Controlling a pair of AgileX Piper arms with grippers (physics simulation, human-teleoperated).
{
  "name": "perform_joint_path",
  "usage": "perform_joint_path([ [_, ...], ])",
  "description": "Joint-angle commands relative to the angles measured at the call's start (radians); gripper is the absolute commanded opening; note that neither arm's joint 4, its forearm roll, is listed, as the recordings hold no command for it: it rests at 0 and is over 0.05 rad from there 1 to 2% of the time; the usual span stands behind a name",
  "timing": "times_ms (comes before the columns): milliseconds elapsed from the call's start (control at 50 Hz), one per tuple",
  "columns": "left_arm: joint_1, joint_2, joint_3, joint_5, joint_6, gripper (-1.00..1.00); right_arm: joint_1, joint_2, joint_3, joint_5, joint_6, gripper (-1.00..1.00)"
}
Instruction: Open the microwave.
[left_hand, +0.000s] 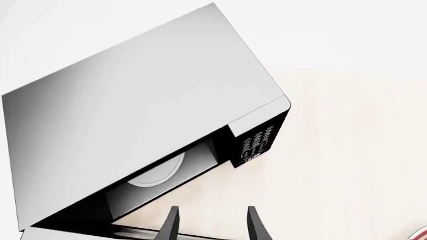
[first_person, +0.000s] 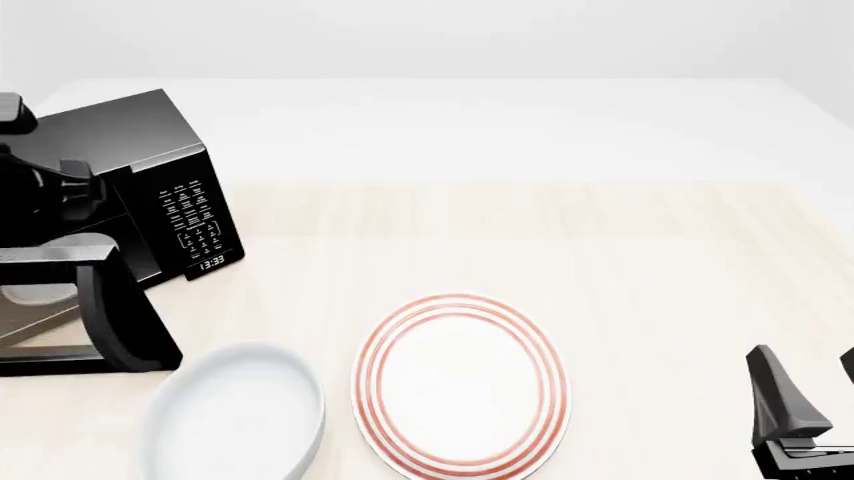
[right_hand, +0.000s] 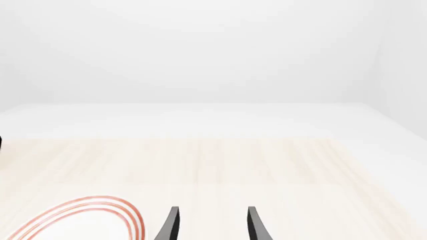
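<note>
1 microwave (first_person: 140, 180) stands open, left gripper (left_hand: 212, 225) by its door.

A white plate with red rings (first_person: 461, 384) sits on the table (first_person: 641, 260), just beside a white bowl (first_person: 238, 412).

Front view: high on the arms' side, looking forward and down over the bench (first_person: 561, 230). Left wrist view: close above the microwave (left_hand: 147, 115), looking along the left end effector (left_hand: 213, 225). Right wrist view: low, looking across the bench past the right end effector (right_hand: 213, 225). The red-ringed plate (first_person: 461, 385) shows in front and right wrist views.
</note>
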Motion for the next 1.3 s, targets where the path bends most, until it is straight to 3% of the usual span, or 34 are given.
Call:
perform_joint_path([
  [20,0.020,0.043,-0.003,-0.016,0.003,1.00,0.000,0.000,0.000,0.000,0.000,1.00],
  [860,0.056,0.125,0.063,-0.087,-0.004,1.00,0.000,0.000,0.000,0.000,0.000,1.00],
  [1300,0.061,0.099,0.104,-0.080,-0.005,1.00,0.000,0.000,0.000,0.000,0.000,1.00],
])
